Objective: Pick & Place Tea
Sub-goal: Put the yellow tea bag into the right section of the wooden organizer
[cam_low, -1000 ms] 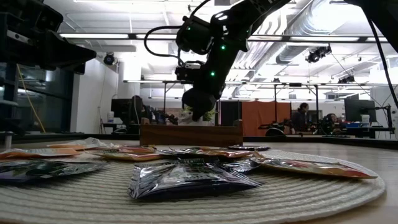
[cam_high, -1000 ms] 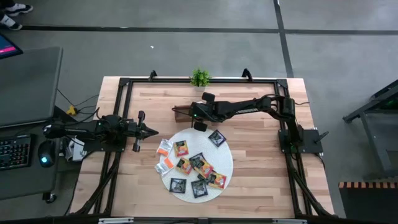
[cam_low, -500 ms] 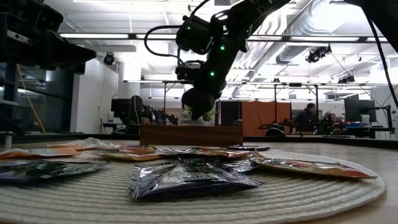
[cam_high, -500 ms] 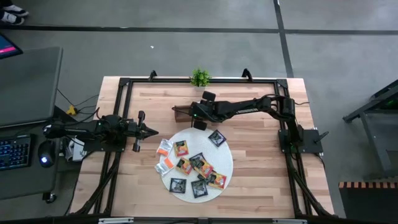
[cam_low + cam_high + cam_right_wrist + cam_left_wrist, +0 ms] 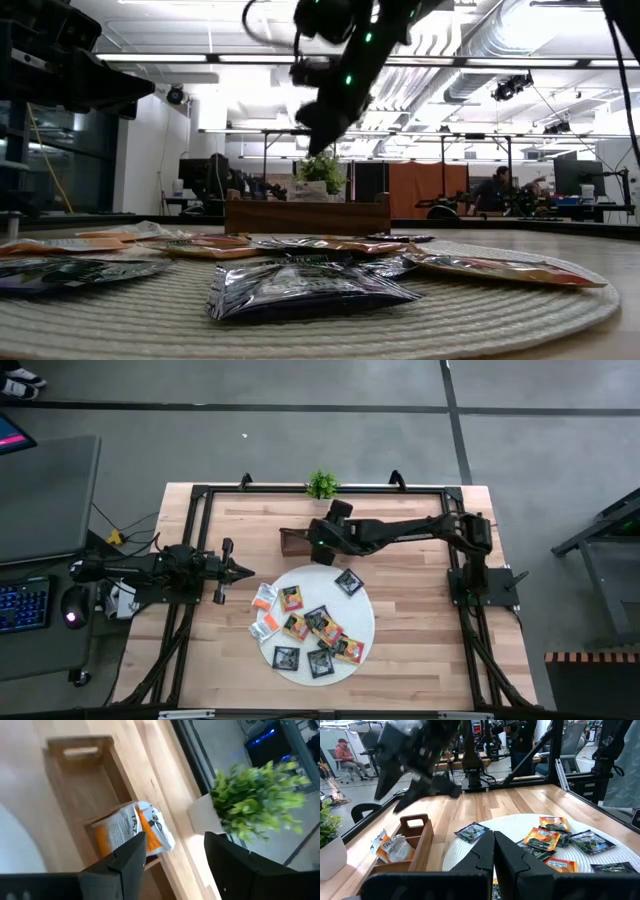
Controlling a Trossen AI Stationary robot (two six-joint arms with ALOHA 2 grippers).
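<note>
Several tea sachets [image 5: 318, 622], black and orange, lie flat on the round white mat [image 5: 364, 610], and two lie at its left rim. Two white-and-orange sachets lie in a compartment of the wooden tray [image 5: 80, 770], one with an edge up on the tray's far wall. My right gripper [image 5: 175, 855] hangs open above that tray [image 5: 305, 215], high over it in the low view [image 5: 325, 112], with nothing between its fingers. My left gripper [image 5: 494, 851] is shut and waits left of the mat [image 5: 236, 570].
A small potted plant [image 5: 321, 485] stands at the table's far edge, just behind the tray [image 5: 292, 540]. A black frame runs around the table [image 5: 200, 500]. Bare wood lies right of the mat [image 5: 420, 620]. People sit in the room beyond.
My right gripper has gone up from just above the tray to well clear of it, and a little toward the table's far edge. The sachets on the mat have stayed where they were.
</note>
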